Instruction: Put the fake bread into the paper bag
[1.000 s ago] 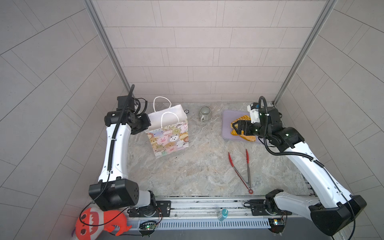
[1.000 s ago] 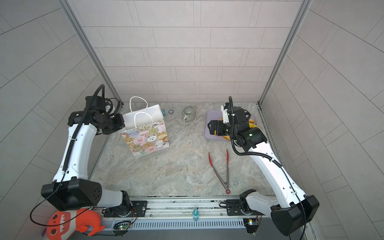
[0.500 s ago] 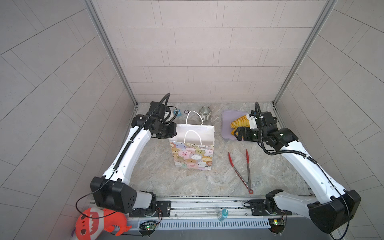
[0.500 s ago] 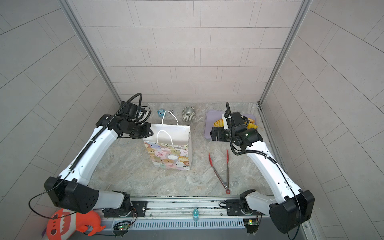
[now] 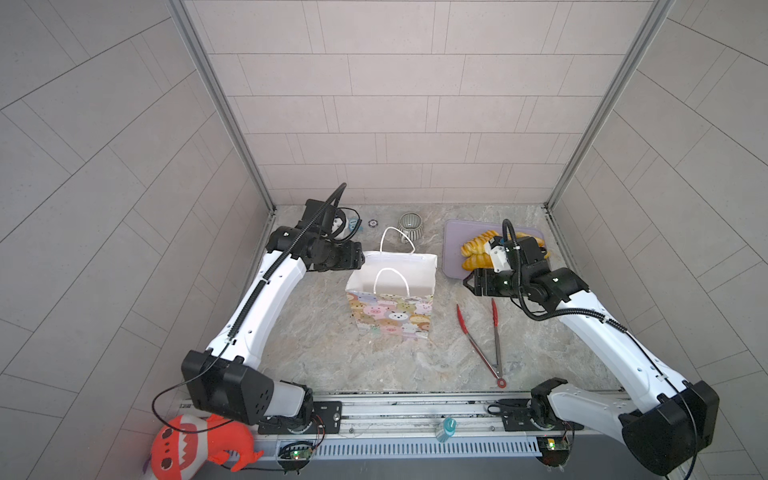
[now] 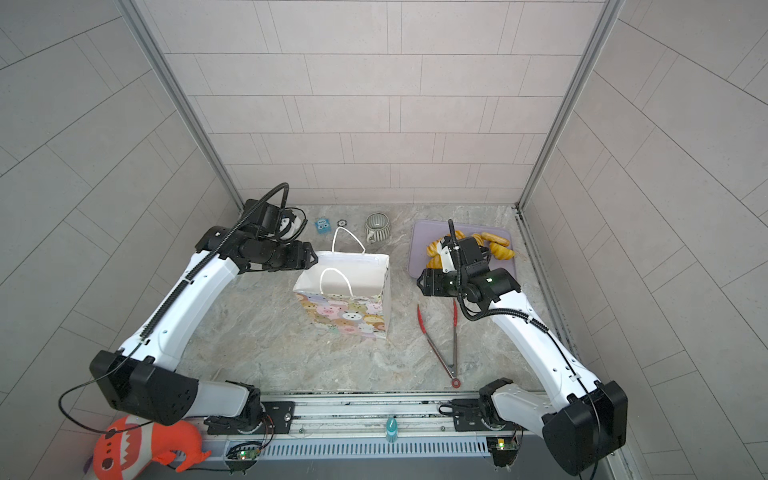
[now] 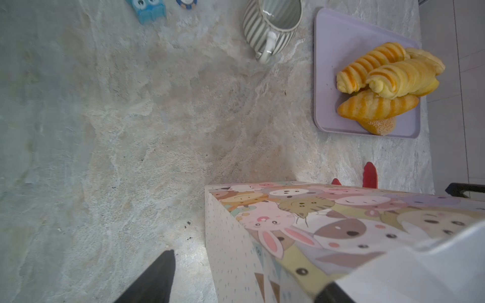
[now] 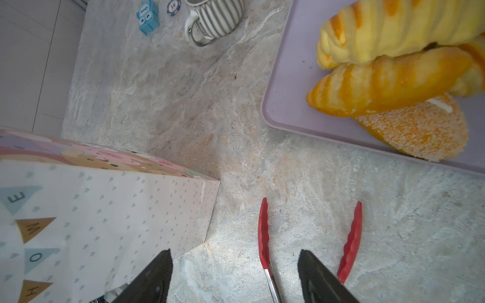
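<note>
At the far right of the table, a pile of glossy golden-yellow toy breads lies on a flat lilac tray. None is seen inside the tall white paper bag with the pastel animal print, which stands upright and open-mouthed mid-table.

Right gripper: jaws apart, nothing between them. It hangs above bare table just off the tray's near edge, over the red tips of the metal tongs, and in both top views it points towards the bag. The bread therefore lies not ahead of the jaws but to their side, further from the robot's base and close by the wrist.

Long axis: the striped loaves run crosswise in both top views, from the tray's bag-side edge towards the side wall. In the right wrist view that line is close to the line along which the fingers stand apart.

Left gripper: jaws apart, standing at the bag's upper corner without pinching it. The bag is between this arm and the tray.

Assessment: the right arm is plainly the nearer. It would likely need to swing towards the tray and turn its wrist, so the jaws span a loaf's narrow width.
</note>
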